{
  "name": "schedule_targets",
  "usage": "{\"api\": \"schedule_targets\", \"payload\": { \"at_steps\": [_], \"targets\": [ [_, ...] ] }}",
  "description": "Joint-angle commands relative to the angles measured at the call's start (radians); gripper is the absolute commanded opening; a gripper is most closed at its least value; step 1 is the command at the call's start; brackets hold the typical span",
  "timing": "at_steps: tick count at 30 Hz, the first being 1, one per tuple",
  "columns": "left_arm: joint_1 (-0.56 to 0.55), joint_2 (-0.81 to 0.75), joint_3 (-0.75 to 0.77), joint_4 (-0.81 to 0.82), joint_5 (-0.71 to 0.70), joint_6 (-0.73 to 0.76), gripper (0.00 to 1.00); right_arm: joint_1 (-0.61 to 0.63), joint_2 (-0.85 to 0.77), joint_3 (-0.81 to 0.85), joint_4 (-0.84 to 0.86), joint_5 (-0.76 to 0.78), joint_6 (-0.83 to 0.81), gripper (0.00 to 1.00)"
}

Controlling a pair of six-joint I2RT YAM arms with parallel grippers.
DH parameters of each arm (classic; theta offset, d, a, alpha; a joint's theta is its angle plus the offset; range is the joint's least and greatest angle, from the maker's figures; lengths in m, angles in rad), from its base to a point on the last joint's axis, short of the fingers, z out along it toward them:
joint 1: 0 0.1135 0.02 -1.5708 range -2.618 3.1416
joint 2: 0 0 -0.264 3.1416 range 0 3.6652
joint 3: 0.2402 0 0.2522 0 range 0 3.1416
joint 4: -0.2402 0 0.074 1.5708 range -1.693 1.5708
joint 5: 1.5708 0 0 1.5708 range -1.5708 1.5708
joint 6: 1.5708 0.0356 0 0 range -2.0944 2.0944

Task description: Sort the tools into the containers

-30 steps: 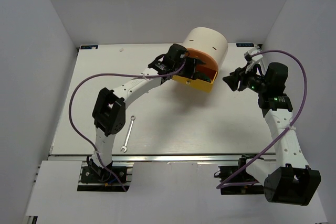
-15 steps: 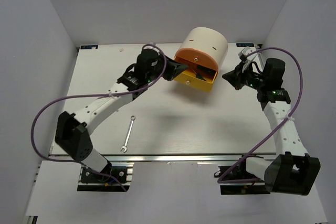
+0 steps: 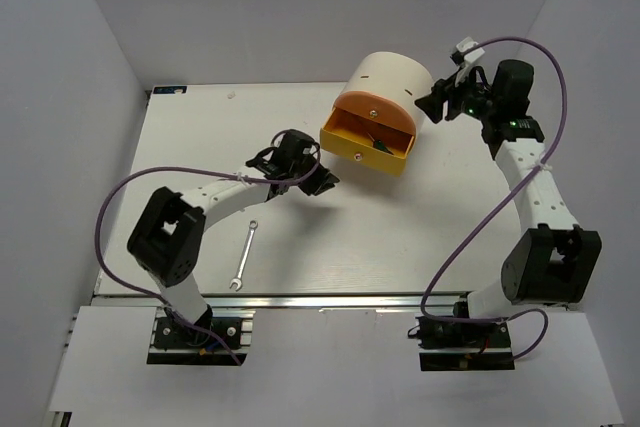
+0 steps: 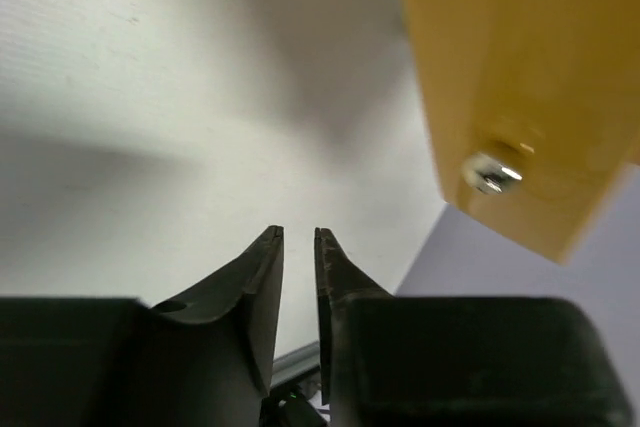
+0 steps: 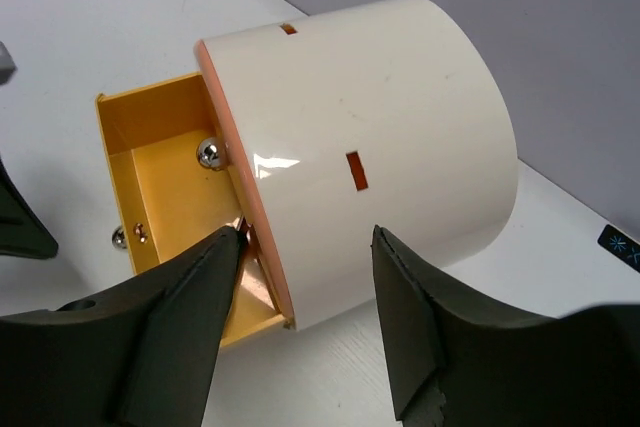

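While the yellow drawer (image 3: 356, 146) stands open, purple cables (image 3: 566, 97) loop nearby

a: any writing you can read?
b: none. a small dark sticker (image 5: 619, 244) on the table (image 5: 90, 17), far right, has a pale star-like sign, and its letters are too small to read.

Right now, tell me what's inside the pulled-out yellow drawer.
A dark, slim tool lies in the yellow drawer; the drawer's rear is hidden under the cabinet.
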Motion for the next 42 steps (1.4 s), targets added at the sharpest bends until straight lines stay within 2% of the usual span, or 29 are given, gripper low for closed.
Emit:
{"api": "schedule_targets", "payload": {
  "at_steps": [1, 9, 16, 18, 23, 26, 33, 36, 39, 42],
  "targets": [
    [-0.001, 0.057, 0.089, 0.037, 0.023, -0.012, 0.32, 0.034, 0.056, 0.082, 0.051, 0.023, 0.019, 0.63],
    [-0.001, 0.215, 0.218, 0.201, 0.028, -0.010, 0.37, 0.035, 0.130, 0.140, 0.071, 0.071, 0.053, 0.62],
    [0.003, 0.339, 0.341, 0.247, 0.000, 0.013, 0.36, 0.035, 0.105, 0.088, 0.080, 0.077, 0.053, 0.62],
    [0.004, 0.353, 0.352, 0.318, 0.002, 0.014, 0.37, 0.035, 0.093, 0.068, 0.080, 0.082, 0.050, 0.62],
    [0.007, 0.415, 0.381, 0.423, 0.029, 0.013, 0.50, 0.035, 0.069, 0.028, 0.078, 0.085, 0.044, 0.62],
    [0.010, 0.454, 0.418, 0.466, 0.051, 0.008, 0.52, 0.035, 0.061, 0.012, 0.072, 0.089, 0.039, 0.62],
    [0.026, 0.495, 0.461, 0.518, 0.060, 0.002, 0.49, 0.034, 0.039, -0.036, 0.061, 0.091, 0.033, 0.62],
    [0.033, 0.501, 0.444, 0.535, 0.077, 0.002, 0.42, 0.034, 0.030, -0.056, 0.060, 0.092, 0.031, 0.62],
    [0.045, 0.505, 0.421, 0.554, 0.126, 0.004, 0.29, 0.034, 0.023, -0.068, 0.057, 0.094, 0.030, 0.62],
    [0.055, 0.511, 0.381, 0.583, 0.175, 0.007, 0.33, 0.034, 0.016, -0.077, 0.057, 0.096, 0.030, 0.62]
  ]
}}
